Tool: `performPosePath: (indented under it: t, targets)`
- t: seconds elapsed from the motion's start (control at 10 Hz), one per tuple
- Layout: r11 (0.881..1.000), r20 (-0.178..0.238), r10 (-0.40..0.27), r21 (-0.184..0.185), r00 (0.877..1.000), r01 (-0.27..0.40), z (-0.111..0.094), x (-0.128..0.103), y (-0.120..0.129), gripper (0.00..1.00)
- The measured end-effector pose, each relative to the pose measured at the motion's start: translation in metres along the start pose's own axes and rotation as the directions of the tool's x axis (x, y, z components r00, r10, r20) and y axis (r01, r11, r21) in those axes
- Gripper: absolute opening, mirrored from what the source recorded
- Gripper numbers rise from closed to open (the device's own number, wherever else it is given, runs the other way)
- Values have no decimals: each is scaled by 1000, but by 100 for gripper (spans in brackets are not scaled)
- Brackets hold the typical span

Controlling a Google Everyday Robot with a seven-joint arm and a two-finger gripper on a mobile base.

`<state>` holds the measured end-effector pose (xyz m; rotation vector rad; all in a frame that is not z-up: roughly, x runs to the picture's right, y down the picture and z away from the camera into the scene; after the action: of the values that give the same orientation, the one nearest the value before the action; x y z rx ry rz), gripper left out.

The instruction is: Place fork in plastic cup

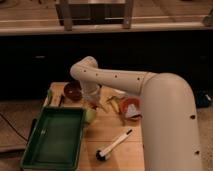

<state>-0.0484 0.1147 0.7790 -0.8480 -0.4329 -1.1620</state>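
The small pale yellow-green plastic cup [90, 115] stands on the wooden table [107, 131] against the right edge of the green tray. My white arm reaches in from the lower right, bends over the back of the table and points down. The gripper [92, 103] hangs just above the cup, between the cup and the dark red bowl [73, 91]. The fork cannot be made out; the wrist hides what is under it.
A large green tray [54, 138] fills the front left of the table. A black-and-white dish brush [114, 146] lies at the front. An orange-red object [131, 108] and a yellow object [113, 103] lie right of the gripper. A green item [50, 96] sits at the left edge.
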Motion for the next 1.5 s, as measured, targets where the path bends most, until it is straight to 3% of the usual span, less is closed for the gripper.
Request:
performPosePath:
  t: [1.5]
  targets:
    - [1000,1,0,-1,1000,0,1,0,0,80]
